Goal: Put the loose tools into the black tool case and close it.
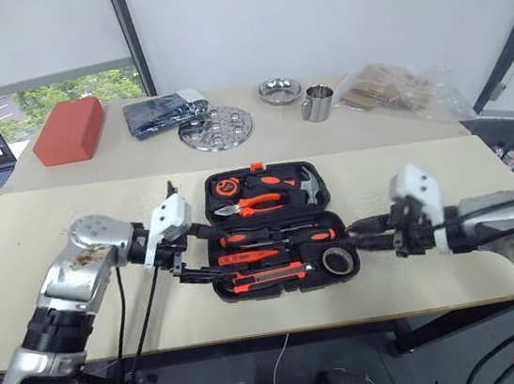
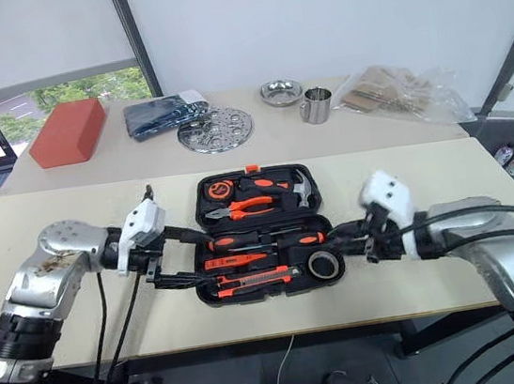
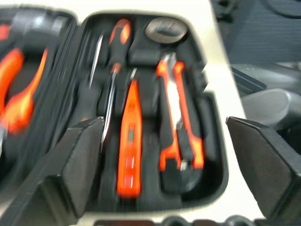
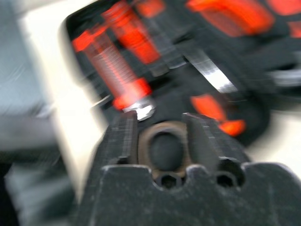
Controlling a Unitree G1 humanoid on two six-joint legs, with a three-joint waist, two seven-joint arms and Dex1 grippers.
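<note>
The left gripper (image 1: 182,259), jaws wide and empty, sits at the left edge of the black tool case (image 1: 271,229), mid-frame, slightly closer than the right. The right gripper (image 1: 362,232), fingers drawn narrow, seems empty, just beside the case's right end. The case lies open, long axis across the frame between them. The left wrist view shows the utility knife (image 3: 176,120) and tester screwdriver (image 3: 128,141) seated; the right wrist view shows the tape roll (image 4: 162,150) past its fingertips.

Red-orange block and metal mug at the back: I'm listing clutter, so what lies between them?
In the left eye view, between the red-orange block and the metal mug lie a dark folded cloth, a perforated steel disc and a small steel bowl.
</note>
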